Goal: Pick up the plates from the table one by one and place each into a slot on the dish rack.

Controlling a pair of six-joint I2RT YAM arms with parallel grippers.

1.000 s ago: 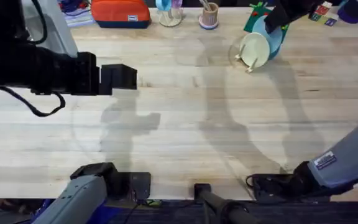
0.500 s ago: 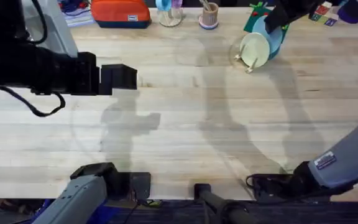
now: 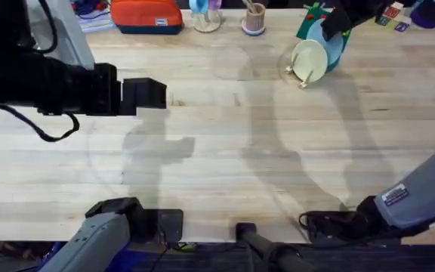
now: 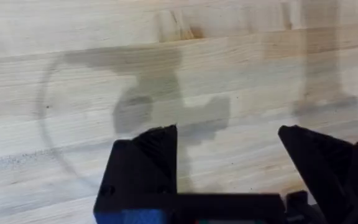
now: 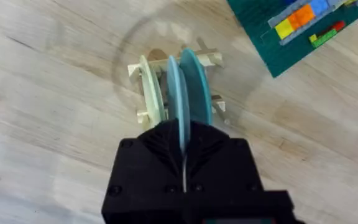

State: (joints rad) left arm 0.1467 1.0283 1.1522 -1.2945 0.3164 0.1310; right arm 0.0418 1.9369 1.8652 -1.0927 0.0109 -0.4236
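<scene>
Table (image 3: 225, 143): one pale plank top, its central area bare of plates as far as the overhead view shows; judged from this, the task is at or near its last step.

Left gripper (image 4: 229, 152): one, hanging over bare wood at the left side of the table, its black fingers apart and holding nothing.

Right gripper (image 5: 184, 149): one, reached across to the far right of the table, directly over the rack. Its fingers are closed on the upper rim of the light blue plate (image 5: 176, 93), so release is the step judged left.

Dish rack (image 5: 166, 87): one small wooden rack near the far edge.

Plates, counted three, all upright in the rack: one cream plate (image 3: 309, 60), the light blue plate in the middle, one teal plate (image 5: 196, 87) behind it.
</scene>
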